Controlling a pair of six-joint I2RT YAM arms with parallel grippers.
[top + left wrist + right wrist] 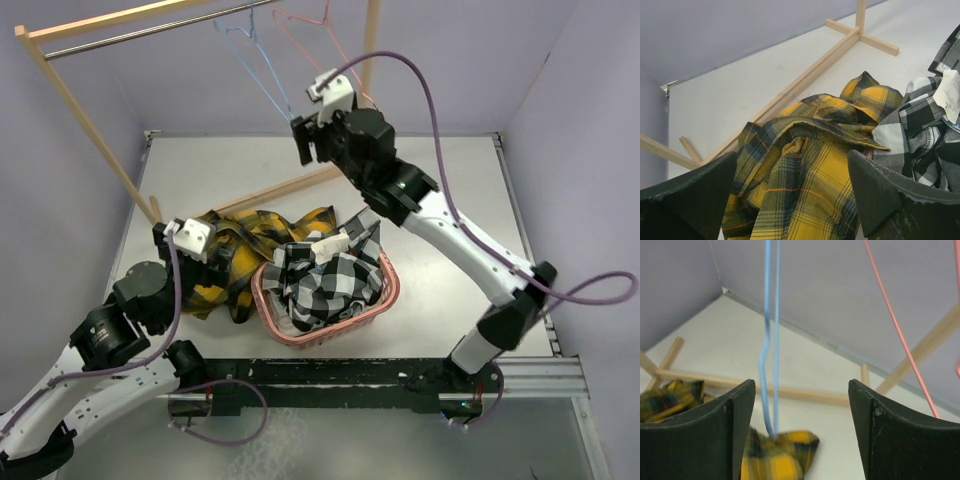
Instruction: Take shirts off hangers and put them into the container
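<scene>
Shirts, two, plaid, both off the hangers.

1. Left gripper (792, 155): raised at the left of the table (200, 170), pointed nearly level over the yellow shirt. Fingers spread wide, holding nothing; the cloth lies beneath the gap, ungripped.
2. Yellow and dark checked shirt (235, 265): crumpled on the table just left of and behind the basket, its right edge against the basket's rim. Not yet in the container.
3. Pink laundry basket (392, 288): near the middle of the table, close to the arms' bases.
4. Black and white checked shirt (330, 285): bundled inside the basket, filling most of it. This half of the job looks done.
5. Wooden rack (90, 130): at the back, its foot on the table behind the yellow shirt.
6. Blue hanger (776, 315): bare, hanging from the rack's rod, its wire drawn long and thin.
7. Pink hanger (900, 325): bare, hanging just right of the blue one.
8. Right gripper (802, 385): raised high at the blue hanger's lower end. Fingers apart; the blue wire runs between them, nearer the left finger, and is not clamped.

Step in hand, as judged: moving the yellow shirt into the basket. The next move calls for the left gripper to drop onto a thick fold, close, lift the cloth clear of the rim, and carry it right over the basket. The right arm needs to back off the hanger without snagging the wire.
</scene>
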